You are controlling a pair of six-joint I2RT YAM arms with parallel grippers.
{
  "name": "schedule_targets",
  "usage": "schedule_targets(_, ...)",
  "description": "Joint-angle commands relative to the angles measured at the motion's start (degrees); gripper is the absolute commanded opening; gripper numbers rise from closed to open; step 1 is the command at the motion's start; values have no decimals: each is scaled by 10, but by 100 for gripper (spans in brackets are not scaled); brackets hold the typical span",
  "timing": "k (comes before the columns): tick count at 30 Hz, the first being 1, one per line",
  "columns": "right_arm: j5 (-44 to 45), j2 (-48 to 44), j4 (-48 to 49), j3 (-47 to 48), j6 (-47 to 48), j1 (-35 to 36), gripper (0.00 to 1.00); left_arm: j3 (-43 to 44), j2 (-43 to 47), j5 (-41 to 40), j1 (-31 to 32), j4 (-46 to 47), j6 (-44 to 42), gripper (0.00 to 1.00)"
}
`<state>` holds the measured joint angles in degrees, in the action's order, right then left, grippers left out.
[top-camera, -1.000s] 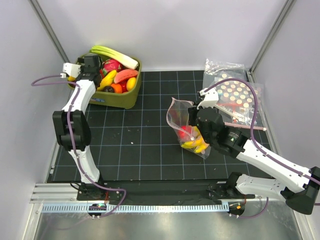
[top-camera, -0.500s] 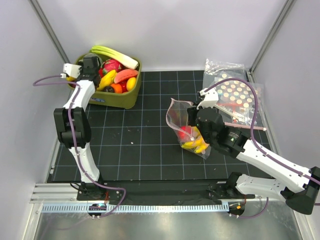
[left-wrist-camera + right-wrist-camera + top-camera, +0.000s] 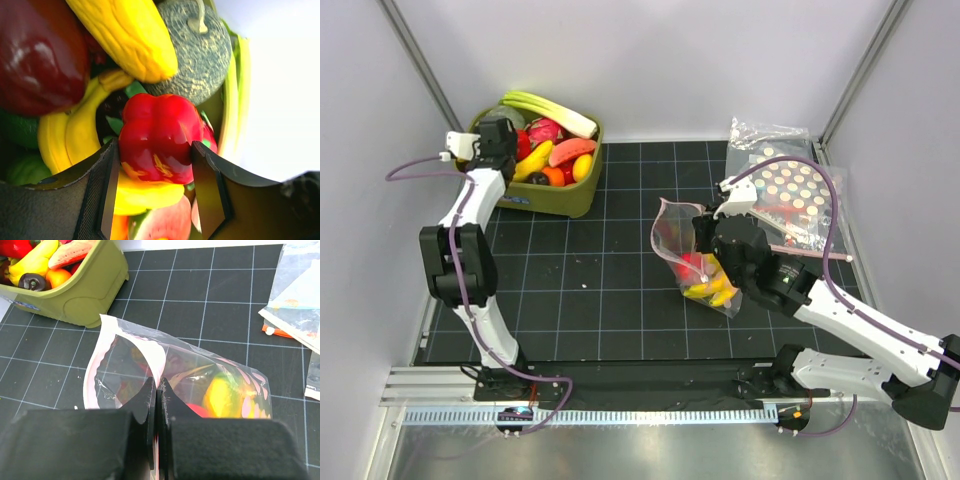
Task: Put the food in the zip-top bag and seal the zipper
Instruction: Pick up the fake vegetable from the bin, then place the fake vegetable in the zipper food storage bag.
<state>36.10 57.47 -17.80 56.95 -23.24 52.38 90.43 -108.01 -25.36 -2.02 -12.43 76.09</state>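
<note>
Though crowded, left pincer (image 3: 155,146) grasping red pepper (image 3: 159,125); right pincer (image 3: 156,386) clenched on zip-top bag (image 3: 131,354) rim.

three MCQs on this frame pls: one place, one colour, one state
1. The green bin sits: A) back left of the table B) front right C) under the bag.
2. Food between the left tool's fingers is: A) yellow B) green C) red.
3. The right tool is: A) wide open B) shut on the zip-top bag C) gripping a banana.

Key: 1A, the bin is in the far left corner; 2C, a red pepper fills the gap; 3B, its jaws pinch the bag's edge.
</note>
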Motion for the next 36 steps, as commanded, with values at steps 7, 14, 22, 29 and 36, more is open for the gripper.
schedule_targets(7, -8, 12, 25, 13, -12, 0, 1, -61, 113, 74, 4, 24, 13, 14)
schedule_targets(14, 4, 9, 24, 14, -8, 0, 1, -79, 171, 139, 9, 23, 12, 11)
schedule_targets(22, 14, 39, 27, 21, -1, -1, 1, -112, 221, 240, 34, 25, 24, 10)
schedule_targets(29, -24, 41, 44, 18, 5, -19, 1, -122, 262, 325, 90, 23, 3, 8)
schedule_targets(36, -112, 55, 38, 40, -11, -58, 1, -170, 347, 346, 174, 21, -36, 7)
